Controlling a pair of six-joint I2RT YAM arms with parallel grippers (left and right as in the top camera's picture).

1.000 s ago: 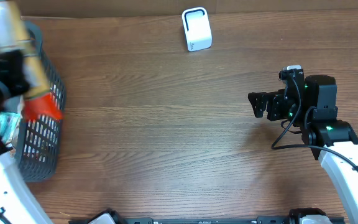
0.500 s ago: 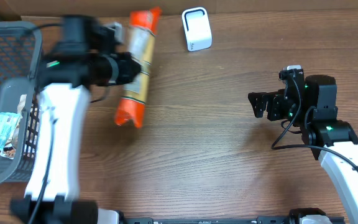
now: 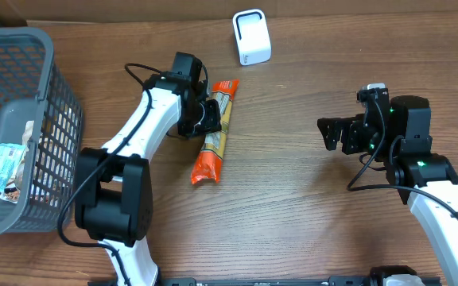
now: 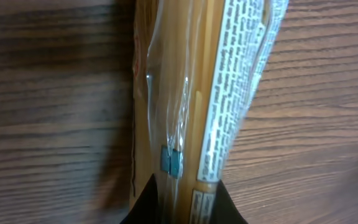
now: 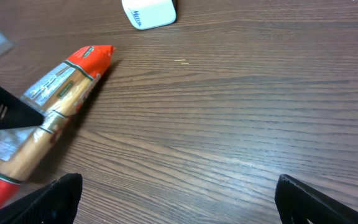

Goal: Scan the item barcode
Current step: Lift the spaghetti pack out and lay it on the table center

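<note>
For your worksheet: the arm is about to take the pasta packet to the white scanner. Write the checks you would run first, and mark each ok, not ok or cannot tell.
1. Packet gripped: ok. The packet sits between the left gripper fingers.
2. Barcode facing the scanner: cannot tell. The left wrist view shows only printed text, no barcode.
3. Scanner ready to reach: ok. The scanner stands apart from the packet, with bare table between them.
4. Right gripper out of the way: ok. The right gripper is open, empty and far off to the side.
5. Basket clear of the route: ok. The basket is on the other side of the arm.
</note>
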